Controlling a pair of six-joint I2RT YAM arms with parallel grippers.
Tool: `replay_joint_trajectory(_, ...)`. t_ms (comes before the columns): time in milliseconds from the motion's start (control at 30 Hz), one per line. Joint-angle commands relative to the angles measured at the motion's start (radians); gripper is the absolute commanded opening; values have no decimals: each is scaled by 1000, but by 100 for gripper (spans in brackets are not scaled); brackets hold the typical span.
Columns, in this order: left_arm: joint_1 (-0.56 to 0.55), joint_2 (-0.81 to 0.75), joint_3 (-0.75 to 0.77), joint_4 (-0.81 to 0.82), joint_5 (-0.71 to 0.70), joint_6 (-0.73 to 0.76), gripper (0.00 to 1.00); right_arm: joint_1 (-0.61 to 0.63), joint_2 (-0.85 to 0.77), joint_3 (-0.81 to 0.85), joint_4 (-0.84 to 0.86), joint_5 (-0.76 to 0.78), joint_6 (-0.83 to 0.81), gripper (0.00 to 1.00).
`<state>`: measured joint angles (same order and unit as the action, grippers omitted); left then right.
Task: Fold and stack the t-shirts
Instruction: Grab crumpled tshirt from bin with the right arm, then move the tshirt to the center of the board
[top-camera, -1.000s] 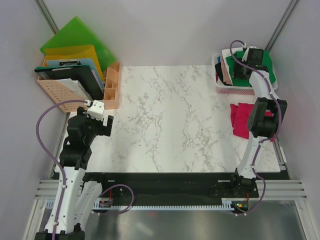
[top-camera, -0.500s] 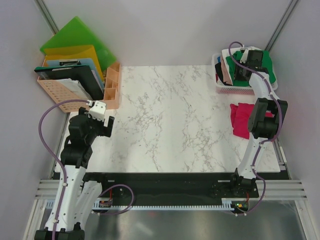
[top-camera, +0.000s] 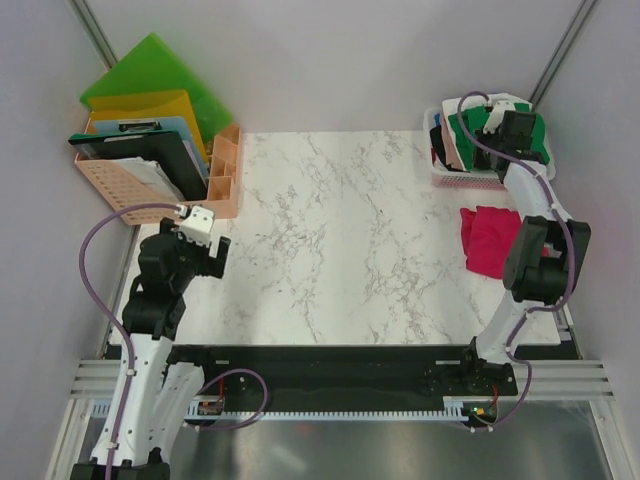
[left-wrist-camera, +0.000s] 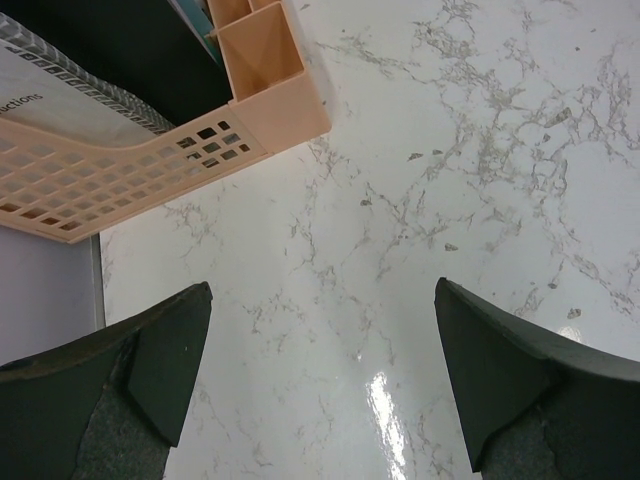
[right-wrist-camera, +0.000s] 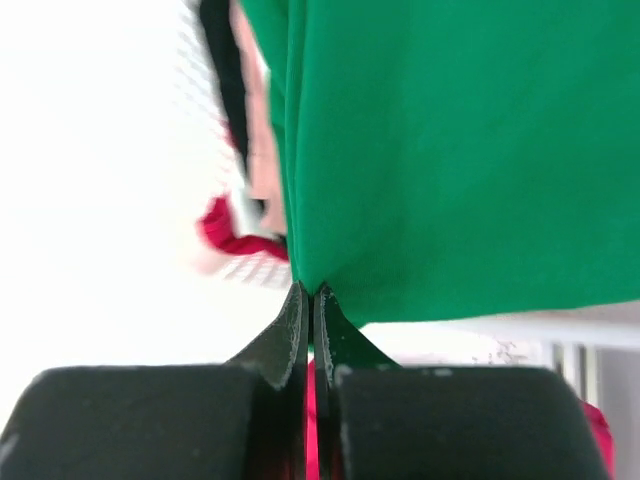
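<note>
Green t-shirt (right-wrist-camera: 450, 150) tight in the right gripper (right-wrist-camera: 311, 291); "…nctions" on tray paper (left-wrist-camera: 40, 95).

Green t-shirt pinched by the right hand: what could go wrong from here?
The right hand grips only a thin edge of the green t-shirt, so it may slip out on lifting. The other shirts packed beside it in the basket could get dragged out. The red t-shirt nearby on the table could get rumpled.
</note>
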<state>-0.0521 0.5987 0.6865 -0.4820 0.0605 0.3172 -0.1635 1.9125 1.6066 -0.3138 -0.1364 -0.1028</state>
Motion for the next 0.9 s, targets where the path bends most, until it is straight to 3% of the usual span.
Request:
replay_joint_trajectory(0, 3, -5, -15, 11, 30, 39, 100, 13, -298, -80, 105, -152, 6, 0)
replay_joint_trajectory(200, 3, 27, -4, 6, 39, 36, 100, 19, -652, -158, 114, -244, 28, 0)
replay_joint_trajectory(367, 3, 35, -4, 6, 44, 36, 100, 18, -884, -203, 122, -418, 101, 0)
replay_joint_trajectory(500, 3, 44, 2, -3, 56, 31, 100, 18, -899, -143, 32, -520, 158, 2)
replay_joint_trajectory(867, 5, 44, 13, -17, 56, 26, 100, 24, -897, -137, 51, -520, 143, 0)
